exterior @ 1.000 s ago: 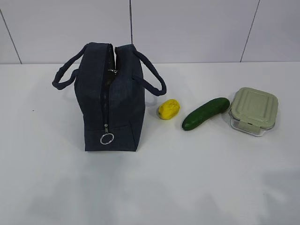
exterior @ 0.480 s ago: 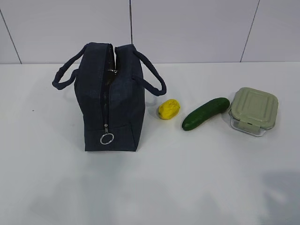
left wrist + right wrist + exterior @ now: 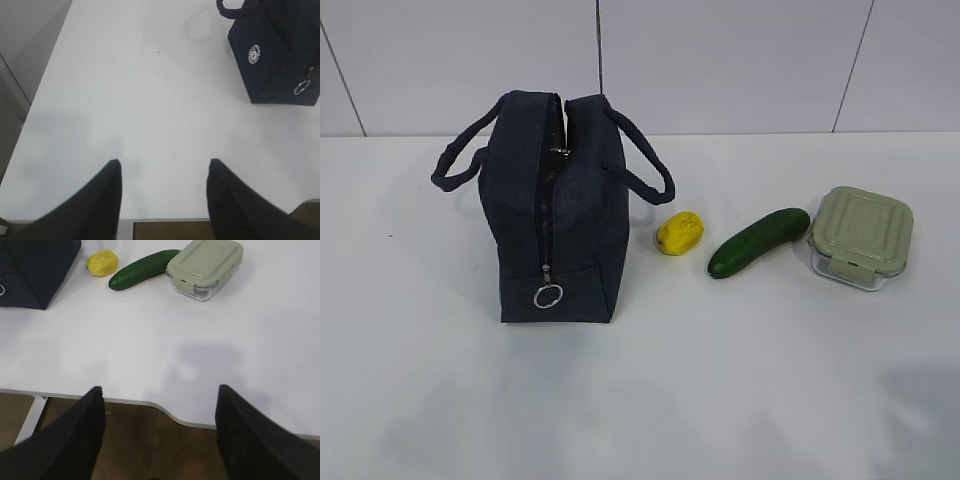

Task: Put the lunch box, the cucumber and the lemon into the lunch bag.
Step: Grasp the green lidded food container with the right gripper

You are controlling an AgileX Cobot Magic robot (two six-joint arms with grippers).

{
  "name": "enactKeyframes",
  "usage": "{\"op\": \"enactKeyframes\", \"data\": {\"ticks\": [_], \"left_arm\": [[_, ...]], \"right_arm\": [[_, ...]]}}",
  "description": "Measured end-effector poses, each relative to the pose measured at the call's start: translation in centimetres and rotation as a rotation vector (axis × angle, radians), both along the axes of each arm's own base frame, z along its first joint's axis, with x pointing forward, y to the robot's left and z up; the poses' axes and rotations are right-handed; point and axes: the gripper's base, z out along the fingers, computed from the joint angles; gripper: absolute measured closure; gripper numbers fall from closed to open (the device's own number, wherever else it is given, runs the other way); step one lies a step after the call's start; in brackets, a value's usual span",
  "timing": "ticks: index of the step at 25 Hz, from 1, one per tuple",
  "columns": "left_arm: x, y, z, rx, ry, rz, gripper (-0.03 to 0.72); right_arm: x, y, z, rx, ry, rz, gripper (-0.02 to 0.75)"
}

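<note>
I take the lunch bag as reference; it stands upright on the table, its zipper apparently closed for most of its length. Right of it lie the lemon, then the cucumber, then the lunch box, touching the cucumber's end. My left gripper and right gripper are spread and empty, at the table's near edge. Risk: an unbraced bag may tip or slide under a zipper pull.
</note>
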Motion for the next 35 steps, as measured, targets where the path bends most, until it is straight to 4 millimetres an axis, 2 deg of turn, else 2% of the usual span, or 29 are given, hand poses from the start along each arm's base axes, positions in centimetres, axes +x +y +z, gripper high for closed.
{"op": "enactKeyframes", "data": {"ticks": [14, 21, 35], "left_arm": [[0.00, 0.00, 0.00, 0.000, 0.000, 0.000, 0.270], [0.00, 0.00, 0.00, 0.000, 0.000, 0.000, 0.270], [0.00, 0.00, 0.00, 0.000, 0.000, 0.000, 0.285]], "right_arm": [[0.00, 0.00, 0.00, 0.000, 0.000, 0.000, 0.221], [0.00, -0.02, 0.00, 0.004, 0.001, -0.004, 0.159], [0.00, -0.03, 0.00, 0.006, 0.002, -0.007, 0.155]]}}
